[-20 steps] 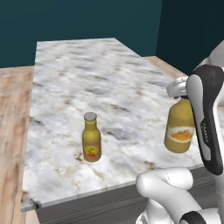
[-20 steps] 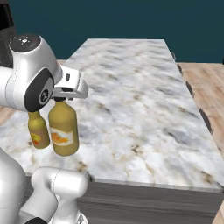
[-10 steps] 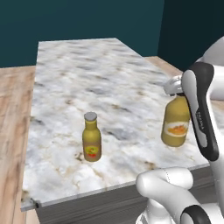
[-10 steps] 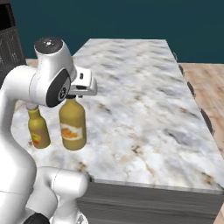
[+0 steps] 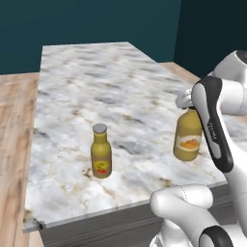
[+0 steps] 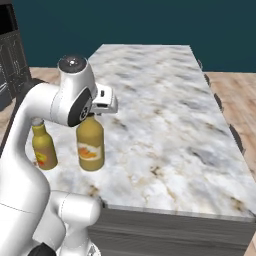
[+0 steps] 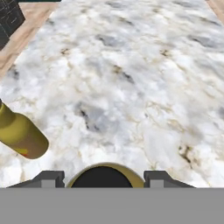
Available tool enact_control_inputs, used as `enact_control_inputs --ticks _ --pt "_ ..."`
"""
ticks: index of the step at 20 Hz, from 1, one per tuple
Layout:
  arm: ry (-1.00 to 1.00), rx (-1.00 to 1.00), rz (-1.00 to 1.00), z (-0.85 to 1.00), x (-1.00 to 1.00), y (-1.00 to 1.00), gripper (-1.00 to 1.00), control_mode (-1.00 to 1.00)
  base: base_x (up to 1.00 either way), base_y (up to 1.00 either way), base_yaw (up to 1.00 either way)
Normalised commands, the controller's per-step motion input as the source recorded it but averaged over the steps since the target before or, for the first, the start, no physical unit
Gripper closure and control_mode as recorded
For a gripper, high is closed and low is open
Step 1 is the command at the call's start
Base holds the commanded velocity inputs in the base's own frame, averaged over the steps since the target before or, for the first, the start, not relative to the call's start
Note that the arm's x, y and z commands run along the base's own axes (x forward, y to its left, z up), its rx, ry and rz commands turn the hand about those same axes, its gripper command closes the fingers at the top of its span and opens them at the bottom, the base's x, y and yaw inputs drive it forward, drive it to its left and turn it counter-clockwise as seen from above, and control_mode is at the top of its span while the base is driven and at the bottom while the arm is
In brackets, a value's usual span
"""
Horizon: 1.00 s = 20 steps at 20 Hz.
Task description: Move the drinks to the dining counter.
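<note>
The worktop (image 5: 87, 82) is a long island with a white, grey and brown veined marble top and a dark grey base, its near edge running across the bottom of both base views. Wooden plank floor (image 5: 14, 125) lies along both long sides of it, and a dark teal wall (image 6: 140, 25) closes the room behind. A dark cabinet or appliance (image 6: 10, 55) stands at the far left of the right base view; what it is cannot be made out.

A tall amber bottle (image 5: 101, 151) with a grey cap and a red-yellow label stands upright on the marble near the front edge. From the hand view it (image 7: 19, 133) appears as a slanted amber cylinder at the left.

The squat amber jug (image 5: 188, 135) hangs from the tool (image 7: 104, 179), just beside the tall bottle in the right base view (image 6: 90, 145) and well apart from it in the left base view. Its base is clear of the marble. The two dark fingertips (image 7: 50, 178) sit on either side of the jug's black cap (image 7: 104, 177), pinching the neck. What either bottle contains cannot be seen beyond the amber colour.
</note>
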Motion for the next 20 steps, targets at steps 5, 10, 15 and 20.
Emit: enact_control_inputs --ticks 5,10,15,20 --pt "-0.05 0.04 0.0 -0.38 0.22 0.0 1.0 -1.0 0.0 0.0 0.0" --pt "-0.03 0.03 0.0 -0.47 0.38 0.0 1.0 -1.0 0.0 0.0 0.0" --pt "0.0 0.0 0.0 -0.36 0.39 0.0 1.0 -1.0 0.0 0.0 0.0" --pt "0.0 0.0 0.0 -0.02 0.32 0.0 1.0 -1.0 0.0 0.0 0.0"
